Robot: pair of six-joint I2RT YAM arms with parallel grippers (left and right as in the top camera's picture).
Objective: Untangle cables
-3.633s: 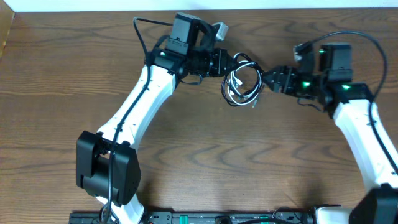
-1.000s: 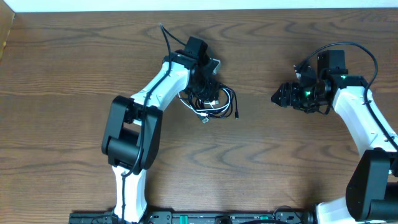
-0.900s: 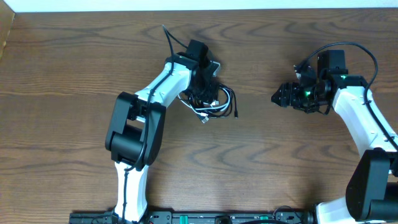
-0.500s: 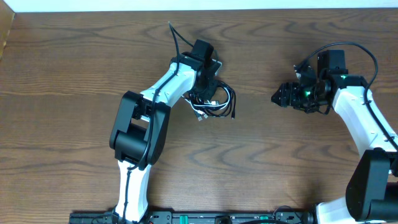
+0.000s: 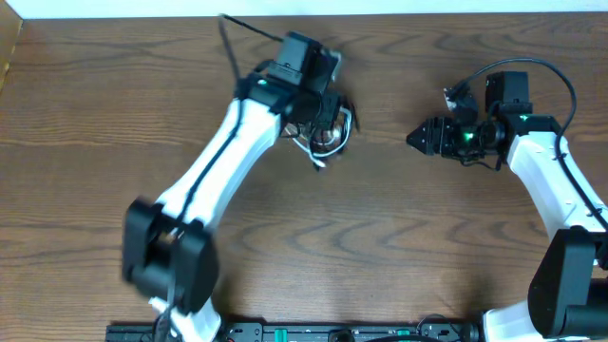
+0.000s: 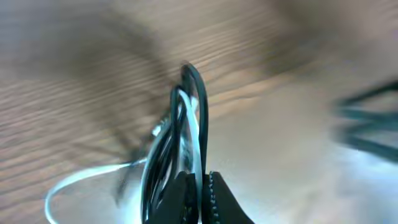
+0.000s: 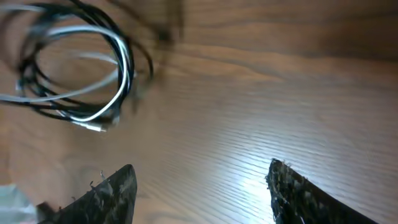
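Observation:
The cables (image 5: pixel 328 138) are a small coil of black cords and one white cord, hanging from my left gripper (image 5: pixel 321 112) near the back middle of the table. In the left wrist view the left gripper (image 6: pixel 199 186) is shut on the cables (image 6: pixel 186 118), with black and white strands pinched between the fingers. My right gripper (image 5: pixel 414 139) is open and empty, to the right of the coil and apart from it. In the right wrist view the open fingers (image 7: pixel 202 183) frame bare wood, and the coil (image 7: pixel 74 68) shows blurred at the upper left.
The wooden table (image 5: pixel 380 247) runs to a white back edge (image 5: pixel 399 8). The left arm (image 5: pixel 214 180) stretches diagonally across the left half. The right arm (image 5: pixel 560 199) stands along the right edge. A black rail (image 5: pixel 304 332) lines the front edge.
My left arm has moved lower and slightly left, carrying the cable coil with it. My right gripper has moved lower and slightly toward the front edge.

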